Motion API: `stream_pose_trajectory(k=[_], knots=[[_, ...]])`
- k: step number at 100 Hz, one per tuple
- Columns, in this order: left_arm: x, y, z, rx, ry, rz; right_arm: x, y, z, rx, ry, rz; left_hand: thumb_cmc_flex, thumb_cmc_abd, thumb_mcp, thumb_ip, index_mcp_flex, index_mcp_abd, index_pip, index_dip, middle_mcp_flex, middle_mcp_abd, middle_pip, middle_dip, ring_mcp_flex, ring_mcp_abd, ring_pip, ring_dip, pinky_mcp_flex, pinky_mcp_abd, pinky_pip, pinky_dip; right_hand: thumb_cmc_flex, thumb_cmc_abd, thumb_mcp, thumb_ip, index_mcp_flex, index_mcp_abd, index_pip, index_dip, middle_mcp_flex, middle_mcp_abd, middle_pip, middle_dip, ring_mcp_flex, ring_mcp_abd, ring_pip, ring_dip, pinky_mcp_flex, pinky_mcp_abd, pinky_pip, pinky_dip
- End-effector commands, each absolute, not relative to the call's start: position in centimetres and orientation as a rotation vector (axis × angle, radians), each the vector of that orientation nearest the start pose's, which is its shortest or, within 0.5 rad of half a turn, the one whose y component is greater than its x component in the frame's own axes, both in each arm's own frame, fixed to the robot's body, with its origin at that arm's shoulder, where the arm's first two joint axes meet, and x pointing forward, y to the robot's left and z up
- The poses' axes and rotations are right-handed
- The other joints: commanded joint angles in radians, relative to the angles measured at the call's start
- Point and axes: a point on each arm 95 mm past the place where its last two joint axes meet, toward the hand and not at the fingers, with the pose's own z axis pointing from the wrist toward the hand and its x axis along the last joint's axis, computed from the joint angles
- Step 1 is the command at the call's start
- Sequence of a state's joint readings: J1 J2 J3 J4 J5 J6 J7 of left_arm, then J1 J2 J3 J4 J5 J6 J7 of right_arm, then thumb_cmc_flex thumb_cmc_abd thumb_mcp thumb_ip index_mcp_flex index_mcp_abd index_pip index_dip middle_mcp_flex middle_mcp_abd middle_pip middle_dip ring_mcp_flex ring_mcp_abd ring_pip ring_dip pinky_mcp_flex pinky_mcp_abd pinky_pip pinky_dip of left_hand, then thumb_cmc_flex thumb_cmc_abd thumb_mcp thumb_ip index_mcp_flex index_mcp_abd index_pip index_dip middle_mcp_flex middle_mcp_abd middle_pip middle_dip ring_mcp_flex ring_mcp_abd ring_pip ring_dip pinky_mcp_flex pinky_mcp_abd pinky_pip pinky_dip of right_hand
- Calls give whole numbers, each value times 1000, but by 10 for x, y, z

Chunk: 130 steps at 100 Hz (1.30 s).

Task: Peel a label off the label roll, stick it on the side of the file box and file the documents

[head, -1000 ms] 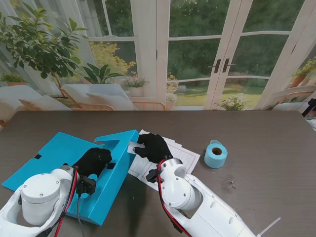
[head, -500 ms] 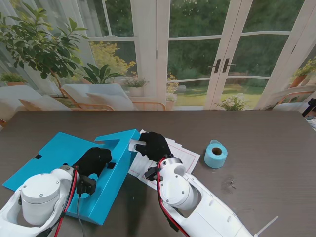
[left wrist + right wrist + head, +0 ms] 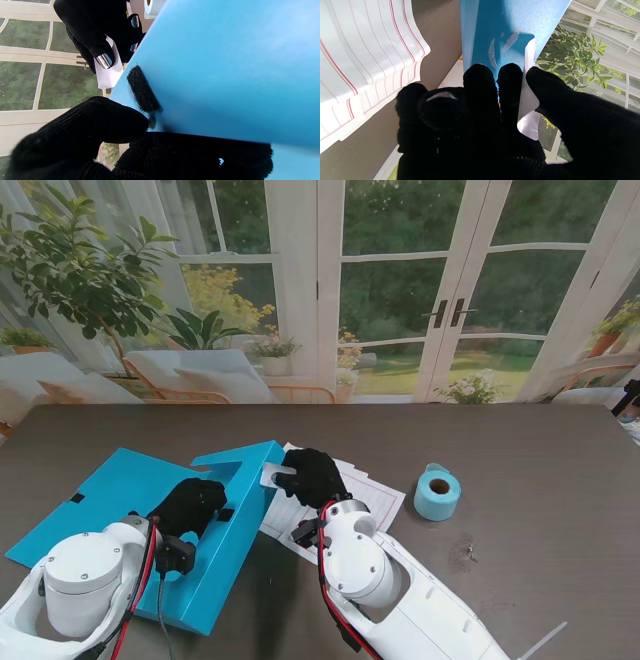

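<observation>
Since 1 second ago, the black-gloved right hand has turned slightly in place, pinching the small white paper label against the raised side edge of the flat blue plastic file box. Black-gloved left hand grips that box, nearer to me.

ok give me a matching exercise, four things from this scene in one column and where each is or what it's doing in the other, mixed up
Things:
1. label roll
2. white label
3. left robot hand
4. documents

Places or states:
A. pinched in the right robot hand at the file box edge
B. lying flat, partly under the right robot hand
C. standing alone, right of the papers
D. gripping the blue file box

Pairs: 1-C, 2-A, 3-D, 4-B
</observation>
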State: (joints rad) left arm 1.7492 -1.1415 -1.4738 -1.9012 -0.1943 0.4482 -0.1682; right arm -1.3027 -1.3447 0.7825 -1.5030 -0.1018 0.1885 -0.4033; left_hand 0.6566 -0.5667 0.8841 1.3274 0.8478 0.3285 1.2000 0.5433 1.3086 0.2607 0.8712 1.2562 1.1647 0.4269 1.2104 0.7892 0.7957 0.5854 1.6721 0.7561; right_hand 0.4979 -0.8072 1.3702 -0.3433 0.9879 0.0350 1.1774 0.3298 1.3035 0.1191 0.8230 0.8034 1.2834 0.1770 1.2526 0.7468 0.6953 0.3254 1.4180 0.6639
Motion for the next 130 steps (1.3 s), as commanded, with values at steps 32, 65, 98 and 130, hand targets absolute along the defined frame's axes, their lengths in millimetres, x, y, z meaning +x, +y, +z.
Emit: stream_pose_trajectory(k=[32, 65, 98, 130], knots=[[361, 26, -282, -2620, 631, -1826, 408, 188, -299, -2150, -938, -2265, 40, 10, 49, -1, -1, 34, 53, 22, 25, -85, 37, 13, -1, 31, 37, 15, 2, 17, 21, 20, 18, -13, 44, -12, 10, -8, 0, -5, 36, 48, 17, 1, 23, -11, 27, 13, 173, 20, 25, -8], [360, 26, -282, -2618, 628, -1817, 406, 187, -295, -2145, -906, -2264, 41, 9, 50, -1, -1, 34, 52, 22, 25, -84, 36, 13, -1, 31, 37, 15, 2, 17, 21, 21, 18, -14, 46, -13, 10, -7, 0, -1, 37, 47, 18, 6, 23, -10, 33, 15, 174, 19, 25, -8], [360, 26, -282, -2620, 622, -1813, 402, 189, -292, -2131, -890, -2258, 40, 9, 51, 0, -1, 34, 52, 22, 26, -84, 36, 13, 0, 30, 38, 15, 2, 17, 20, 22, 20, -15, 45, -13, 9, -4, -1, 3, 35, 49, 20, 11, 22, -3, 34, 15, 174, 19, 26, -8], [360, 26, -282, -2626, 630, -1821, 402, 194, -295, -2140, -915, -2261, 40, 11, 52, 0, -1, 34, 52, 22, 25, -84, 36, 14, 0, 31, 38, 15, 2, 17, 20, 23, 18, -11, 42, -13, 7, -8, -2, 3, 32, 47, 17, 12, 23, -7, 33, 14, 173, 19, 26, -8]])
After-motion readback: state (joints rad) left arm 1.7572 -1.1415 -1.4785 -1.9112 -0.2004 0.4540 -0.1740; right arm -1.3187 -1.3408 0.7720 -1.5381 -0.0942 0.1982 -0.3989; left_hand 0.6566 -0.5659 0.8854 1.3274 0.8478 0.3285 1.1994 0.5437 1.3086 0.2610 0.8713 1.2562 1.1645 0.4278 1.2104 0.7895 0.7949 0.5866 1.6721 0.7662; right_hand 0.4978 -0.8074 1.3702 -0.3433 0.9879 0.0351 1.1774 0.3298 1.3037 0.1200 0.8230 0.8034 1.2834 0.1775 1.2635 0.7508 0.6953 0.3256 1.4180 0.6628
